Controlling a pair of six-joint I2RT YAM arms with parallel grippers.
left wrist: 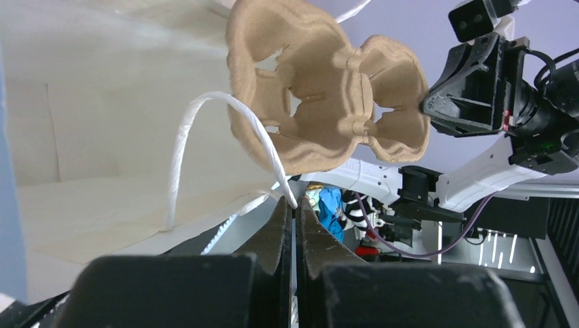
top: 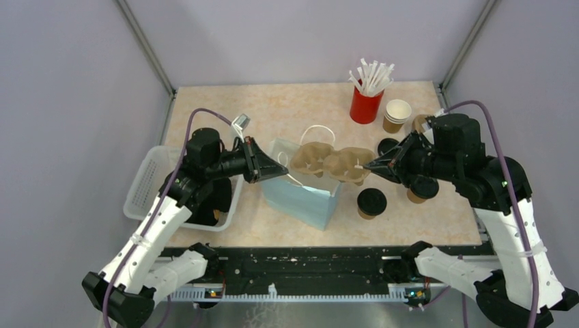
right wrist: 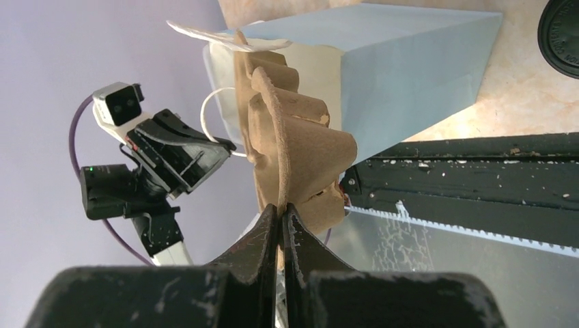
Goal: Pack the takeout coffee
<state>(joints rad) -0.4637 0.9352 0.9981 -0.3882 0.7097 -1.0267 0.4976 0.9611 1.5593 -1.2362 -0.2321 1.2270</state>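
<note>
Cups stand lidded on the table, right of the bag. Left gripper is pinched tight on the bag's handle; right gripper clamps the carrier above its mouth. Best to keep the mouth wide and lower the carrier level.

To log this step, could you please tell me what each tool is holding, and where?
The right tool pinches the cardboard cup carrier by its rim; the left tool appears shut on the white handle of the blue bag.
</note>
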